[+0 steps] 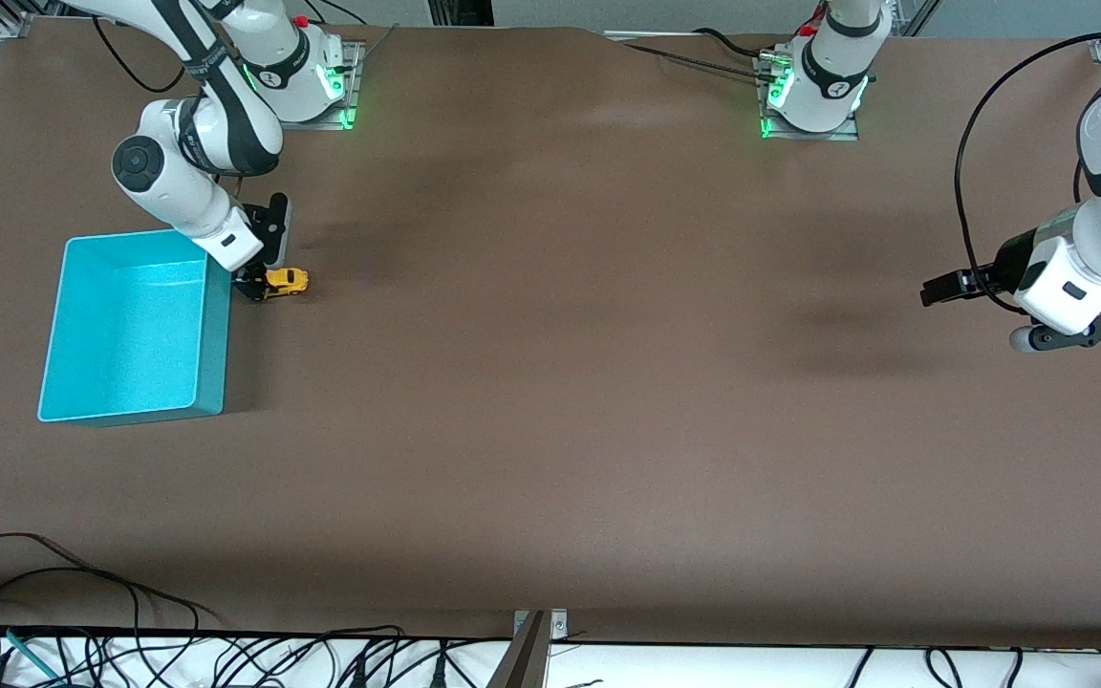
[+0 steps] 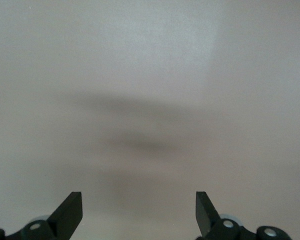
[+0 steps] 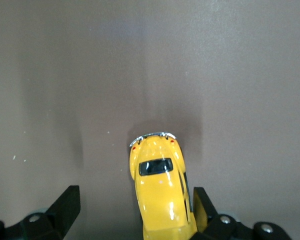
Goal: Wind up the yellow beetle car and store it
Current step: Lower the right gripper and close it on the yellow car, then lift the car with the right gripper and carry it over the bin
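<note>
1. Teal rectangular plastic bin [image 1: 130,325] sits empty nearest the camera — storing is not yet done.
2. Just beside it, the tiny yellow beetle-shaped toy car [image 1: 285,281] rests on the brown table [image 1: 560,382] between the right gripper's [image 1: 257,284] spread fingers — ungrasped.
3. Left gripper [image 1: 938,290] waits, fingers apart, over bare table.

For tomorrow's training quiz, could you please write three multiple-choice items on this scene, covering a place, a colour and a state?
1. Where is the car?
A. In the bin
B. On the table beside the bin
C. Under the left gripper

2. What colour is the bin?
A. Teal
B. Red
C. White

3. How are the right gripper's fingers?
A. Shut with nothing between them
B. Open, with the car between them
C. Out of view

Answers:
1 B, the front view shows the car on the table next to the bin's wall.
2 A, its walls and floor are teal.
3 B, the right wrist view shows the fingers spread, the car between them.
</note>
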You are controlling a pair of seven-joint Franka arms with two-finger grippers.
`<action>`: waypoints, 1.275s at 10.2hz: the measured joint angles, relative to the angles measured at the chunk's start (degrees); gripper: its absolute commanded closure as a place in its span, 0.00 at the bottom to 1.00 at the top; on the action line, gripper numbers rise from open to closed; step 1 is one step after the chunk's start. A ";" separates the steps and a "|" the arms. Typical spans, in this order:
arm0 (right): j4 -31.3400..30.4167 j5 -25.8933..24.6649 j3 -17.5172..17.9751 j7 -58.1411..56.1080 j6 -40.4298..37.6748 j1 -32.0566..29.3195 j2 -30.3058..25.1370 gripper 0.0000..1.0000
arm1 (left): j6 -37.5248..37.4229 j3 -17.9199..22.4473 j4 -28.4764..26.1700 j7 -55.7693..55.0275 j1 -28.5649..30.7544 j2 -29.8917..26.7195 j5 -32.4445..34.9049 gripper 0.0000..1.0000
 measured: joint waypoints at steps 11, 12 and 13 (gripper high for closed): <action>0.75 -0.04 0.17 -4.51 -1.43 -0.01 -2.79 0.89 | -0.32 0.00 0.00 0.00 -0.06 0.23 0.00 0.00; 1.08 -0.03 0.18 -4.51 -4.46 -0.02 -5.31 0.89 | -0.32 0.00 0.00 0.00 -0.09 0.25 0.00 0.00; 1.50 0.00 0.20 -4.49 -7.35 -0.03 -7.61 0.89 | -0.33 0.00 0.00 0.00 -0.10 0.31 0.00 0.00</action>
